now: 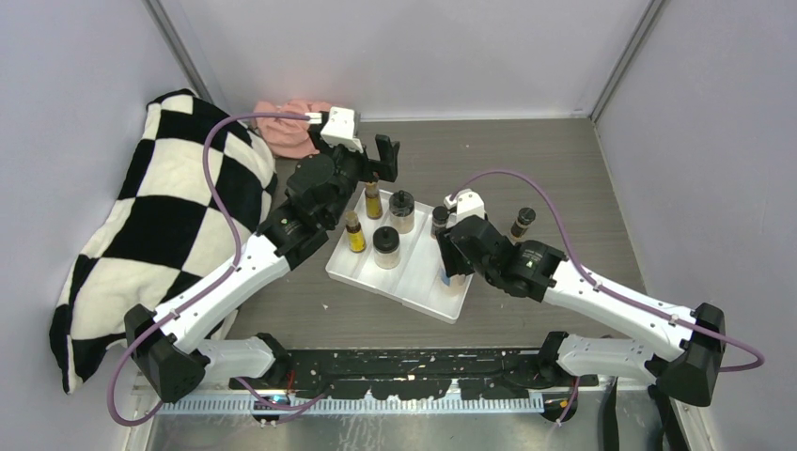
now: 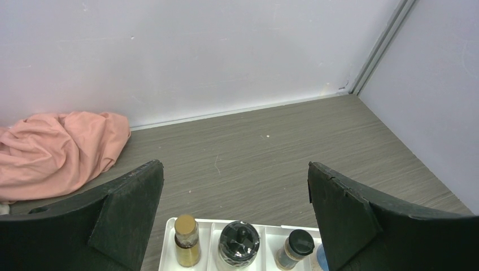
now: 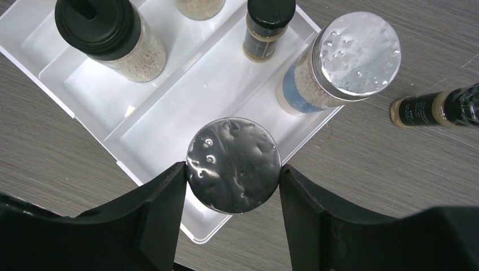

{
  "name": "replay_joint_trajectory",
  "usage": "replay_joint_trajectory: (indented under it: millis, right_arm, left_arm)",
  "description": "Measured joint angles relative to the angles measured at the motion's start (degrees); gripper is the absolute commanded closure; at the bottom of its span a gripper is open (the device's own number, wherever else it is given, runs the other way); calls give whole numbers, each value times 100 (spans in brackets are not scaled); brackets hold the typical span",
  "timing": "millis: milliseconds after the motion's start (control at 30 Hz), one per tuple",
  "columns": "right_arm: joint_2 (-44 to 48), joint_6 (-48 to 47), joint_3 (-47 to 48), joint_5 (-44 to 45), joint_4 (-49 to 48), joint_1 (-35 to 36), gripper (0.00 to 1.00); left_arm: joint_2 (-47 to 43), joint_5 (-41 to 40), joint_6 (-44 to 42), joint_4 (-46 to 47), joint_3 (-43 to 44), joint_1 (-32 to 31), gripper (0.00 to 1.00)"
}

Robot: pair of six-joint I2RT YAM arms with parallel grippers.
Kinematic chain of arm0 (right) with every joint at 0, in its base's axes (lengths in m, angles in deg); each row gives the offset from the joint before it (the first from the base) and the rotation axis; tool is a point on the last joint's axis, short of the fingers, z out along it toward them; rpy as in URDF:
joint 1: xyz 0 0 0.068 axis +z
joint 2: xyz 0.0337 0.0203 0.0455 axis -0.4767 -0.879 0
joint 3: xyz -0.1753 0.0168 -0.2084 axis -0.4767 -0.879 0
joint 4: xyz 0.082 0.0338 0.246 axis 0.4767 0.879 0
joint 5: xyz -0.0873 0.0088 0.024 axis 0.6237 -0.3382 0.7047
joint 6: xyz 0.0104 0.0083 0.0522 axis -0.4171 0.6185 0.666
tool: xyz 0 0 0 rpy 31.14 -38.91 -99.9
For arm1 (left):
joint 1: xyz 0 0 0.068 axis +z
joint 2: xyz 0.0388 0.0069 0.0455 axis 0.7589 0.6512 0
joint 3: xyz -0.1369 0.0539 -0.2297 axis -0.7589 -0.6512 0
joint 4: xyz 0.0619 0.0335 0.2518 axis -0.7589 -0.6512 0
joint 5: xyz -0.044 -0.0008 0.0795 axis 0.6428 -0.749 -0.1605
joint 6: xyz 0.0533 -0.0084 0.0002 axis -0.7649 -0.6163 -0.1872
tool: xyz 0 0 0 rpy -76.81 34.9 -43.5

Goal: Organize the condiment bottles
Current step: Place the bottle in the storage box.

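A white tray point(image 1: 414, 287) holds two slim yellow brown-capped bottles point(image 1: 373, 200) point(image 1: 354, 232), two black-lidded beige jars point(image 1: 402, 210) point(image 1: 386, 246) and a tiny dark bottle point(image 1: 439, 221). My right gripper point(image 3: 233, 169) is shut on a silver-lidded shaker point(image 3: 233, 165) over the tray's near right end point(image 3: 169, 141). The second shaker point(image 3: 350, 56) stands in the same compartment. Another tiny dark bottle point(image 1: 522, 223) is on the table right of the tray. My left gripper point(image 2: 234, 197) is open and empty above the tray's far end, over a yellow bottle point(image 2: 186, 240) and a black-lidded jar point(image 2: 238, 243).
A black-and-white checkered cushion point(image 1: 160, 225) lies along the left wall. A pink cloth point(image 1: 291, 127) sits at the back left, also in the left wrist view point(image 2: 56, 149). Pale walls close the back and both sides.
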Motion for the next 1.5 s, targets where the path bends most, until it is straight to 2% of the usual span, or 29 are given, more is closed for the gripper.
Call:
replay_joint_trajectory:
  millis: [367, 733, 1033, 1133, 1233, 1333, 1500]
  right_arm:
    - [52, -72, -501, 31, -501, 111, 99]
    - [192, -70, -911, 595, -1145, 396, 99]
    - [297, 125, -1106, 1001, -1307, 592, 99]
    - [354, 310, -1119, 1071, -1207, 614, 93]
    - [396, 461, -1123, 1113, -1099, 636, 83]
    - [448, 601, -1128, 1132, -1008, 651, 67]
    - [518, 739, -1130, 1189, -850, 739, 50]
  left_arm:
    - [0, 0, 0, 15, -13, 0, 0]
    - [0, 2, 0, 55, -98, 0, 0]
    - [0, 4, 0, 55, -173, 0, 0]
    - [0, 4, 0, 55, -175, 0, 0]
    - [0, 4, 2, 55, -175, 0, 0]
    - [-4, 4, 2, 55, -188, 0, 0]
    - [-11, 4, 4, 55, -197, 0, 0]
